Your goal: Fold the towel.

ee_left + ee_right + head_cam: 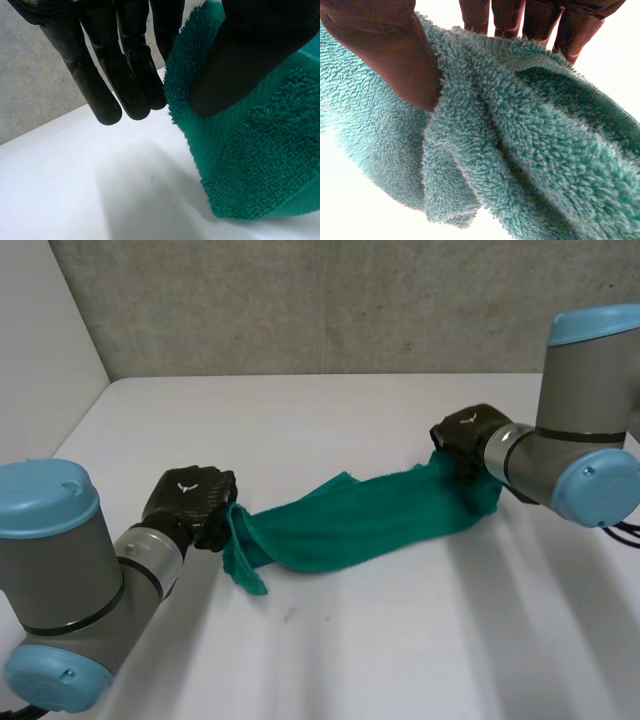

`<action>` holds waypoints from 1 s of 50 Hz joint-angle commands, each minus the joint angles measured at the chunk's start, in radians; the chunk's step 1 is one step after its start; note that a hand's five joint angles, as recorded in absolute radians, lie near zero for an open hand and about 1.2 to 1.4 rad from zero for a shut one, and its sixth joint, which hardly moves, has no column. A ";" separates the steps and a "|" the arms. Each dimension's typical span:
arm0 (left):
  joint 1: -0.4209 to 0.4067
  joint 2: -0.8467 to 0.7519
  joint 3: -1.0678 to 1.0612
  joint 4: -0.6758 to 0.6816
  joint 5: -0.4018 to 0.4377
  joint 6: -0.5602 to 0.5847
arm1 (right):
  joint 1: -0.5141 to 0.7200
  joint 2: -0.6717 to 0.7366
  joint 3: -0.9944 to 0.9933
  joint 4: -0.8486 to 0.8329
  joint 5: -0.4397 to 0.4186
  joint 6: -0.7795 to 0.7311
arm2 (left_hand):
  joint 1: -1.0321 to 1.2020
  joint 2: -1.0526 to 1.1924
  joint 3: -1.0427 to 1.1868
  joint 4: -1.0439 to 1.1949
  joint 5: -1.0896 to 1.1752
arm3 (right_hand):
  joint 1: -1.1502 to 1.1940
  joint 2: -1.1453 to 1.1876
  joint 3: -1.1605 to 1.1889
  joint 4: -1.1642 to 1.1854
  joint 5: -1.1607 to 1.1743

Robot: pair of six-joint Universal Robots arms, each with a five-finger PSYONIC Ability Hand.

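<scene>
left robot hand (188, 502) is at the near left of the table (330, 410), pinching the left end of the green towel (360, 520). in its wrist view the thumb presses into the fluffy cloth from one side and the straight fingers sit against the towel's edge from the other, so the cloth is caught between them. a short flap hangs down from that grip toward the table. from there the towel runs as a bunched, rope-like band across the middle of the table, going up toward the right. the middle sags low, can't tell if it touches the table. at the right end the right robot hand (465, 435) has it, thumb clamped onto the gathered folds and fingers behind the cloth, squeezing it between them.
</scene>
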 commanded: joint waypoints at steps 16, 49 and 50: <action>-0.106 0.406 -0.073 -0.060 0.007 -0.129 | -0.133 -0.691 0.457 0.008 -0.014 -0.217 | 0.261 0.200 0.206 0.201 0.264 | 0.453 0.230 0.216 0.209 0.280; -0.068 0.022 -0.032 -0.024 -0.042 -0.170 | 0.057 0.085 -0.008 -0.400 0.095 -0.159 | 0.261 0.200 0.206 0.201 0.264 | -0.769 -0.991 -1.006 -1.013 -0.942; -0.066 0.022 -0.032 -0.024 -0.042 -0.170 | 0.057 0.053 0.021 -0.420 0.093 -0.132 | 0.261 0.200 0.206 0.201 0.264 | -0.769 -0.991 -1.006 -1.013 -0.942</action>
